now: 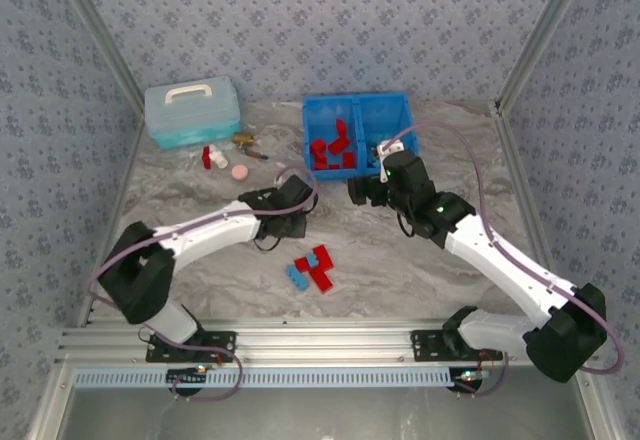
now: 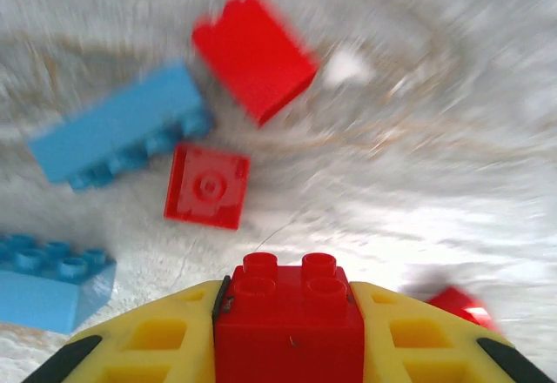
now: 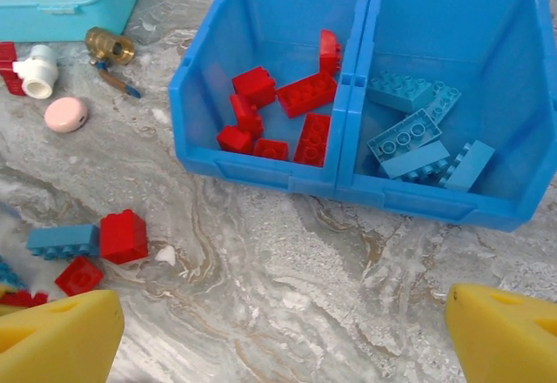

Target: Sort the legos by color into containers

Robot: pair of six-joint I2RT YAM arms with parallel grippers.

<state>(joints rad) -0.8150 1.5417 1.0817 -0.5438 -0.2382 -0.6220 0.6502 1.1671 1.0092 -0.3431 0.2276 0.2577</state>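
Note:
My left gripper (image 2: pixel 285 294) is shut on a red lego (image 2: pixel 287 335), studs facing forward between the yellow fingers (image 2: pixel 139 339). In the top view the left gripper (image 1: pixel 291 224) hangs just above and left of a small pile of red and light blue legos (image 1: pixel 313 268). Loose red (image 2: pixel 207 185) and blue (image 2: pixel 122 135) legos lie on the table beneath it. The blue bin (image 1: pixel 312 120) holds red legos (image 3: pixel 305 93) in its left compartment and blue legos (image 3: pixel 409 135) in its right one. My right gripper (image 3: pixel 278 348) is open and holds nothing, hovering in front of the bin (image 3: pixel 261 170).
A pale teal lidded box (image 1: pixel 192 110) stands at the back left. A red-and-white plastic valve, a brass fitting (image 3: pixel 109 45) and a pink disc (image 3: pixel 66 114) lie between it and the bin. Patterned walls close in the table on three sides.

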